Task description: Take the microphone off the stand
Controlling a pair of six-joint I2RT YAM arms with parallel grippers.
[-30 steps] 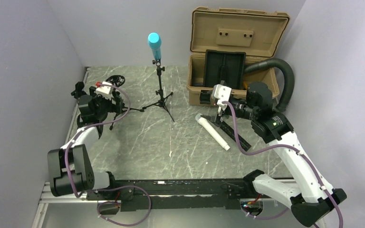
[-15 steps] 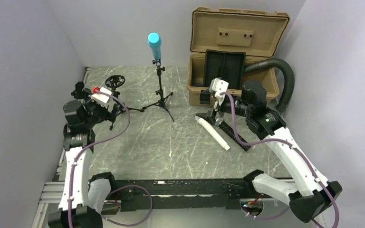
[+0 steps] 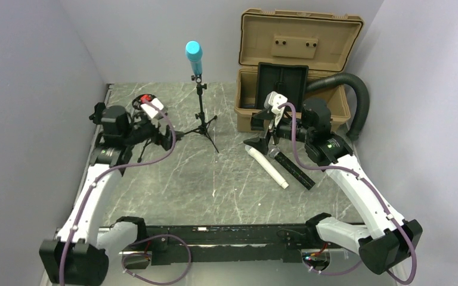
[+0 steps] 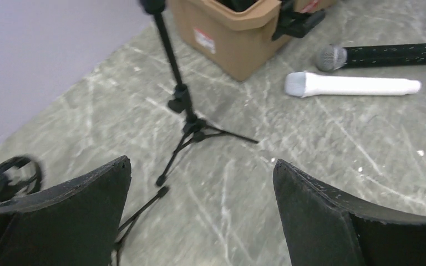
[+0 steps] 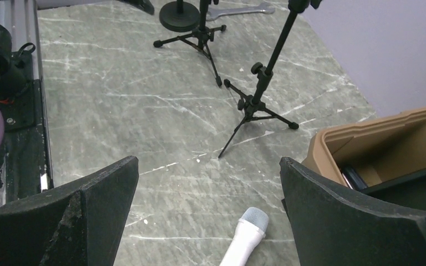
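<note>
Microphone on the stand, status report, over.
Left end effector open, right end effector open. Blue microphone upright on stand, untouched. White microphone loose near right.

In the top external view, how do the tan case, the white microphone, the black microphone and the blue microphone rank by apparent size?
1. tan case
2. white microphone and black microphone: they look alike
3. blue microphone: smallest, but it is upright, so foreshortened

You get even, diffuse light from above on the table [image 3: 226, 179], bright overall, with only faint soft shadows under the stand [image 3: 201, 110]. Your left wrist view is softened by blur, worst at its left edge; your top and right wrist views are sharp.
</note>
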